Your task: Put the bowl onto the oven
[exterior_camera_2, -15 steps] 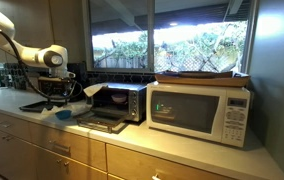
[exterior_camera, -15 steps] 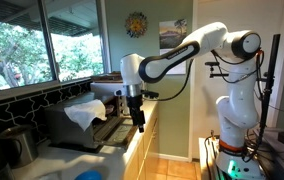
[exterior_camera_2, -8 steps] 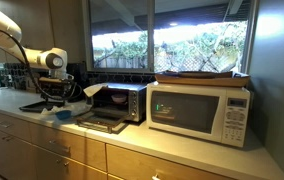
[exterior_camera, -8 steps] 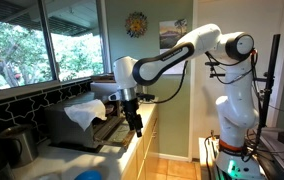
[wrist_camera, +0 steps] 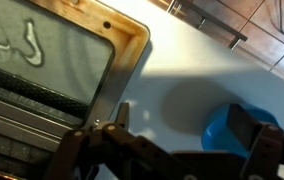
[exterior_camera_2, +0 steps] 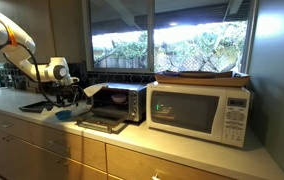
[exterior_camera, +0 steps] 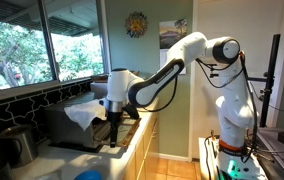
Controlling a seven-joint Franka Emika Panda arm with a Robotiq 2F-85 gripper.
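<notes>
The small blue bowl [exterior_camera_2: 64,115] sits on the white counter in front of the dark toaster oven; it also shows at the bottom edge of an exterior view [exterior_camera: 90,175]. In the wrist view the bowl [wrist_camera: 222,130] lies by the right finger, partly hidden by it. My gripper [wrist_camera: 187,122] is open and empty, hovering well above the counter by the edge of the toaster oven's open door, beside the bowl [exterior_camera_2: 60,100] [exterior_camera: 115,138]. The silver-white oven [exterior_camera_2: 200,110] with a dark glass front and flat top stands further along the counter, beyond the toaster oven.
The dark toaster oven [exterior_camera_2: 120,100] has its door [wrist_camera: 52,60] folded down onto the counter, right beside my gripper. A white cloth [exterior_camera: 82,113] hangs on it. A metal pot [exterior_camera: 18,145] stands nearby. A flat tray [exterior_camera_2: 197,75] lies on the oven's top.
My arm has swung away from the toaster oven's open door and lower, towards the blue bowl. The gripper stays open. The bowl has not moved.
</notes>
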